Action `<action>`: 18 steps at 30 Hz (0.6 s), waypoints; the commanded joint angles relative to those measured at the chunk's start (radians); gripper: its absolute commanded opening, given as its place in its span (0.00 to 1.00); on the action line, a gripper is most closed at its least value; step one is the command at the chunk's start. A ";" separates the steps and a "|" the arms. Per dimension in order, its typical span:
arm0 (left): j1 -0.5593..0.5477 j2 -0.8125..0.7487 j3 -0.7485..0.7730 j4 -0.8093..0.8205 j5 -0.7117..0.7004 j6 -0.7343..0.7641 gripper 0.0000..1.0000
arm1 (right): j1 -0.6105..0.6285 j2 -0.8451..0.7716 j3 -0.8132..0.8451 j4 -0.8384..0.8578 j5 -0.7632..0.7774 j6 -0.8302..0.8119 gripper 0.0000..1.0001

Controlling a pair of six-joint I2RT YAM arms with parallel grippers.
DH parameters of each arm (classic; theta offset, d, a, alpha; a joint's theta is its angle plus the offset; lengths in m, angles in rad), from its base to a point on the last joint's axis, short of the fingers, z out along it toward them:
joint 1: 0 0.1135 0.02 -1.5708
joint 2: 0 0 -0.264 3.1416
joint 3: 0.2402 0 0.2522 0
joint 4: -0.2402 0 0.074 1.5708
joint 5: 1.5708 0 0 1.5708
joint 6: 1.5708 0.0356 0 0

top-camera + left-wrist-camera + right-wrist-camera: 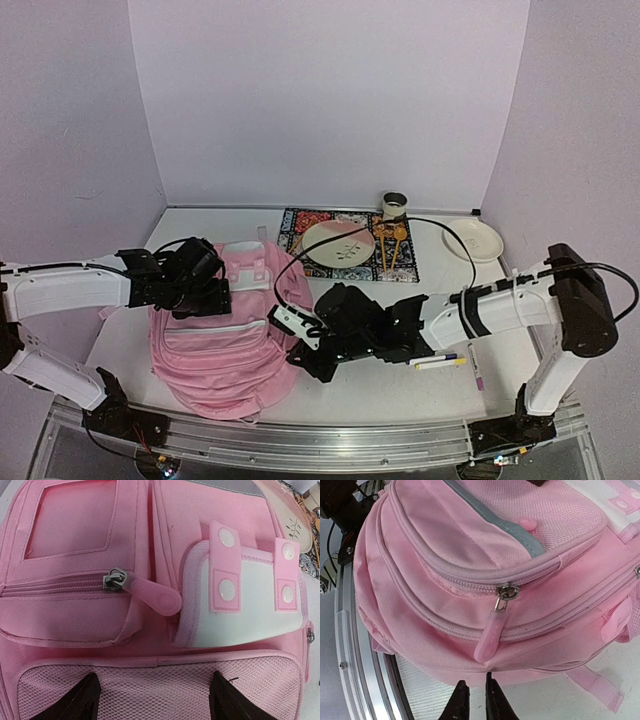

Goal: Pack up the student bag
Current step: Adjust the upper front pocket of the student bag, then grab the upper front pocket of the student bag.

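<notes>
The student bag (215,340) lies flat on the table at the left, a large pink backpack with its zipped pockets facing up. My left gripper (205,290) hovers over its upper part. In the left wrist view this gripper (155,700) stands open above the mesh pocket, below a white patch (250,615) and a pink zip pull (152,594). My right gripper (300,335) is at the bag's right side. Its fingers (475,695) are almost together with nothing between them, just short of another pink zip pull (490,637) hanging from a closed zip.
A patterned mat (300,225) at the back carries a plate (338,245) and wooden utensils (392,245); a cup (395,205) and a white plate (474,238) stand nearby. Markers (440,360) and a pen (476,368) lie under my right arm. A metal rail (350,645) runs along the near edge.
</notes>
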State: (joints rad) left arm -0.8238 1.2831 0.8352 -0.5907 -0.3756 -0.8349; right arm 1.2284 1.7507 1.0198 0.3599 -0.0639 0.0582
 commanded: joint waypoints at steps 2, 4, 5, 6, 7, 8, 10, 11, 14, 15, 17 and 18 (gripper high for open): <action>0.008 0.004 -0.010 0.011 0.009 0.008 0.76 | 0.011 -0.048 -0.026 0.043 0.051 0.016 0.18; 0.008 -0.001 -0.009 0.011 0.013 0.008 0.76 | 0.011 -0.063 -0.048 0.100 0.092 0.017 0.27; 0.007 -0.003 -0.009 0.011 0.015 0.008 0.76 | 0.011 -0.077 -0.062 0.138 0.111 0.017 0.30; 0.008 -0.005 -0.009 0.011 0.016 0.007 0.76 | 0.012 -0.089 -0.080 0.169 0.120 0.018 0.31; 0.008 -0.005 -0.010 0.011 0.017 0.006 0.76 | 0.013 -0.101 -0.095 0.205 0.129 0.014 0.32; 0.007 -0.005 -0.010 0.010 0.017 0.006 0.76 | 0.016 -0.108 -0.106 0.235 0.141 0.010 0.32; 0.008 -0.003 -0.007 0.012 0.022 0.006 0.76 | 0.026 -0.103 -0.112 0.278 0.161 -0.007 0.32; 0.008 0.000 -0.004 0.012 0.025 0.007 0.76 | 0.028 -0.093 -0.111 0.296 0.172 -0.013 0.32; 0.008 0.008 0.003 0.012 0.033 0.011 0.76 | 0.035 -0.058 -0.090 0.321 0.185 -0.025 0.33; 0.008 0.009 0.005 0.012 0.035 0.012 0.76 | 0.037 -0.043 -0.081 0.325 0.186 -0.027 0.33; 0.008 0.006 0.006 0.011 0.035 0.014 0.76 | 0.039 -0.013 -0.063 0.331 0.188 -0.030 0.34; 0.008 0.004 0.006 0.012 0.036 0.014 0.76 | 0.039 0.001 -0.058 0.335 0.190 -0.028 0.35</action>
State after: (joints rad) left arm -0.8238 1.2808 0.8356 -0.5911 -0.3698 -0.8339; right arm 1.2572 1.7005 0.9158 0.6318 0.0909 0.0465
